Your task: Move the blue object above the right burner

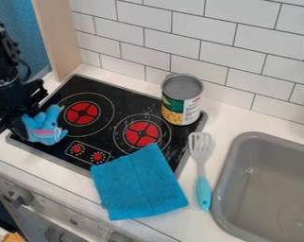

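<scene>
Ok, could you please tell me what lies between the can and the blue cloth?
The right burner lies there, between the can and the blue cloth, as the camera view shows.

Wht counter (233, 114) w/ stovetop (130, 101), spatula (202, 170), pt. of blue cloth (139, 183).

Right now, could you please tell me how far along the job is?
Nothing looks finished: the blue toy is left of the right burner, at the stove's left side. It appears against the gripper, perhaps in hand. Getting it above that burner remains.
</scene>
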`<state>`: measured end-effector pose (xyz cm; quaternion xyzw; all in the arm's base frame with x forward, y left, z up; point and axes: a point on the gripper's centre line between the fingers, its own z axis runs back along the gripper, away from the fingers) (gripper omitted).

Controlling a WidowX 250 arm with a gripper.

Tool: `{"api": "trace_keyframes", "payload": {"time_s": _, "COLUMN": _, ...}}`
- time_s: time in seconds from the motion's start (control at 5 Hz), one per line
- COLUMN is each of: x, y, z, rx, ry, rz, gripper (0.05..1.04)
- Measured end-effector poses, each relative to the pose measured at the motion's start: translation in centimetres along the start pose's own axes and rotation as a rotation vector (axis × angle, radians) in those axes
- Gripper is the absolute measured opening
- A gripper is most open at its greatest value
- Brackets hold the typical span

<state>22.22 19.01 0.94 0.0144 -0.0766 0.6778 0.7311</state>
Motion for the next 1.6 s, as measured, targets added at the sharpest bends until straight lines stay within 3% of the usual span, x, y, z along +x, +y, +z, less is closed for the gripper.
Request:
{"api": "trace_keyframes", "payload": {"time_s": 0.4, "x": 0.0, "y": -0.1, "z": -0.2, "rx": 0.020, "ry": -0.009, "rz": 0.015, "gripper": 0.961}}
{"api": "trace_keyframes", "payload": {"time_s": 0.8, "x": 0.4, "y": -0.3, "z": 0.3, "rx": 0.039, "ry": -0.006, "rz": 0.030, "gripper": 1.001}}
{"api": "trace_keyframes", "payload": {"time_s": 1.0, "x": 0.5, "y": -0.4, "z": 0.9, "rx": 0.067, "ry": 0.026, "rz": 0.088, "gripper": 1.001}}
{"api": "trace_keyframes", "payload": {"time_s": 1.2, "x": 1.0, "y": -0.5, "z": 3.0, "rx": 0.108, "ry": 0.036, "rz": 0.139, "gripper": 1.001}}
{"api": "trace_keyframes", "payload": {"time_s": 1.4, "x": 1.0, "y": -0.5, "z": 6.3, "rx": 0.084, "ry": 0.022, "rz": 0.164, "gripper": 1.001}}
{"api": "trace_keyframes", "payload": {"time_s": 1.6, "x": 0.9, "y": -0.7, "z": 7.4, "rx": 0.064, "ry": 0.038, "rz": 0.146, "gripper": 1.001}}
